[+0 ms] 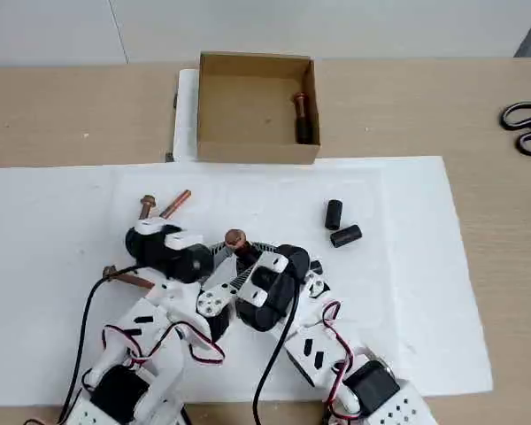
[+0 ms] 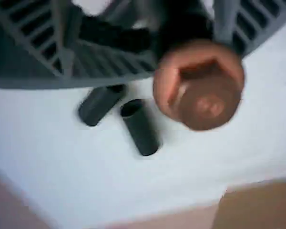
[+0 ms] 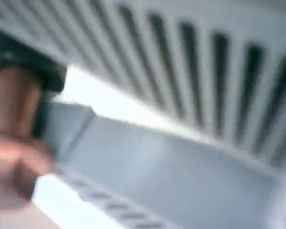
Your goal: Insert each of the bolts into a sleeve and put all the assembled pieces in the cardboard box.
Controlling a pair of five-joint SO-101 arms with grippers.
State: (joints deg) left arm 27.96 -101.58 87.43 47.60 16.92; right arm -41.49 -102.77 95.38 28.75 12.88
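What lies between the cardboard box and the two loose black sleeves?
Nothing: the high view shows bare white sheet between the cardboard box and sleeves.

Two sleeves (image 1: 346, 235) lie on the sheet (image 1: 53, 230) before the cardboard box (image 1: 248, 152).

Arms (image 1: 265, 283) bunched tight at front of white sheet (image 1: 62, 230), hardly any gap between. Loose bolts (image 1: 175, 204) close on left, two sleeves (image 1: 346, 235) near on right. Sheet bare toward cardboard box (image 1: 257, 150). Box mostly free; one bolt-and-sleeve piece (image 1: 303, 119) by right wall.
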